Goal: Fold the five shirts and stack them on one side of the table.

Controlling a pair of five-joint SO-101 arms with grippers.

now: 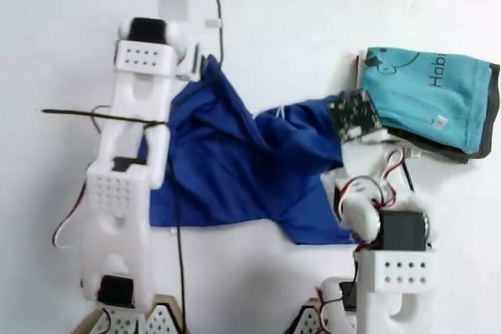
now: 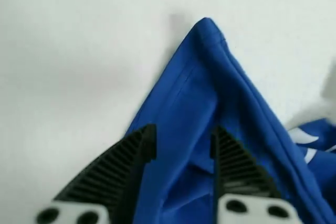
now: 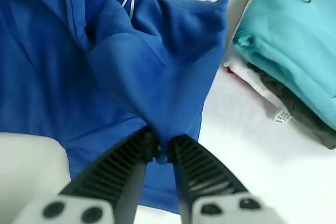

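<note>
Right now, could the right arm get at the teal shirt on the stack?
Probably not yet. The right gripper is shut on the blue shirt, so it has no free grip. The teal shirt lies close beside it with only bare table between; once it lets go, reach looks likely.

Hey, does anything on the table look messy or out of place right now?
The blue shirt lies bunched and twisted rather than flat, with one edge pinched in the right gripper. The folded stack beside it is a little uneven, with grey and white edges sticking out under the top layer.
</note>
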